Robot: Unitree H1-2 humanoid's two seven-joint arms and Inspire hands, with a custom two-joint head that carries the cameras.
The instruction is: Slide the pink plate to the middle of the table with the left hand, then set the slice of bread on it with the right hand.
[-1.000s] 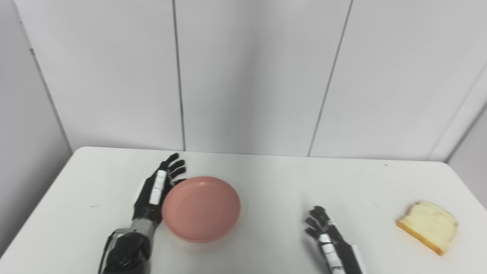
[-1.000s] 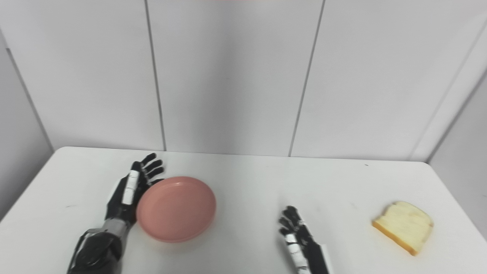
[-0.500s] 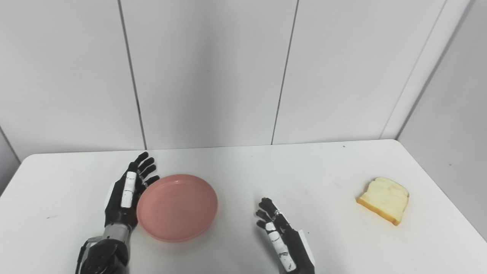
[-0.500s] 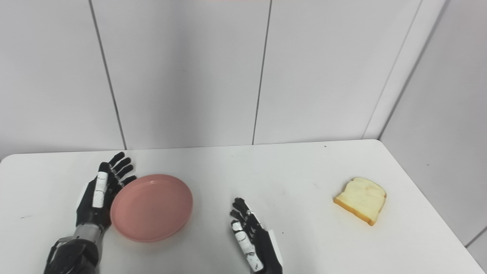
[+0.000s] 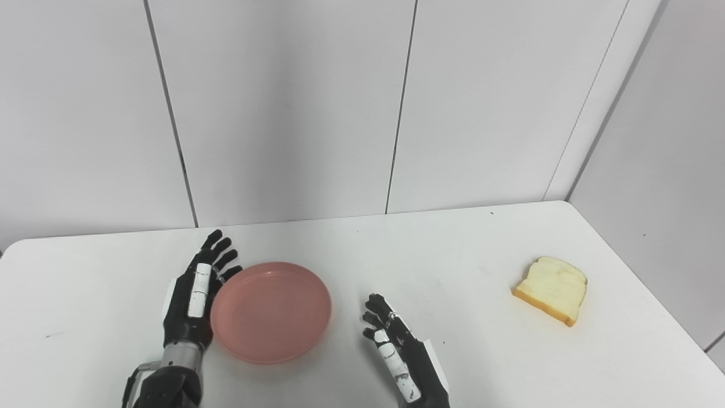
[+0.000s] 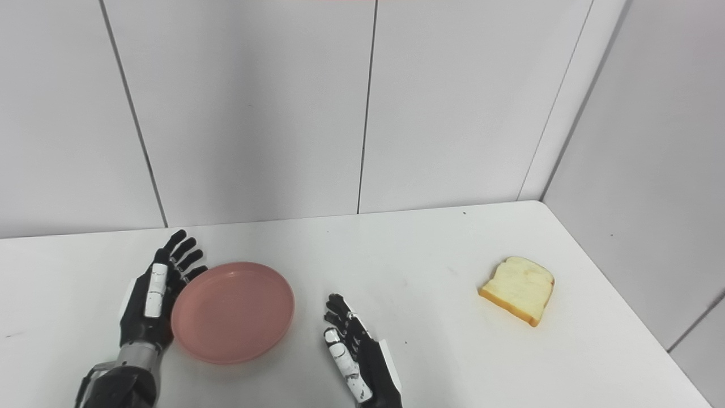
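The pink plate [image 5: 271, 318] lies flat on the white table [image 5: 453, 260], left of its middle. My left hand [image 5: 195, 294] is open, fingers straight, with its edge against the plate's left rim. My right hand [image 5: 396, 357] is open and empty near the front edge, just right of the plate and apart from it. The slice of bread [image 5: 550, 289] lies flat at the far right of the table, well away from both hands. In the right eye view the plate [image 6: 233, 310], the left hand [image 6: 153, 297], the right hand [image 6: 354, 357] and the bread [image 6: 517, 289] stand the same way.
White wall panels [image 5: 283, 113] rise behind the table and a side wall [image 5: 668, 170] stands close along its right edge. Bare table surface lies between the right hand and the bread.
The camera has swung to the right, so the whole picture shifted left. The left hand stays against the plate's left rim. The right hand has drawn a little nearer the plate.
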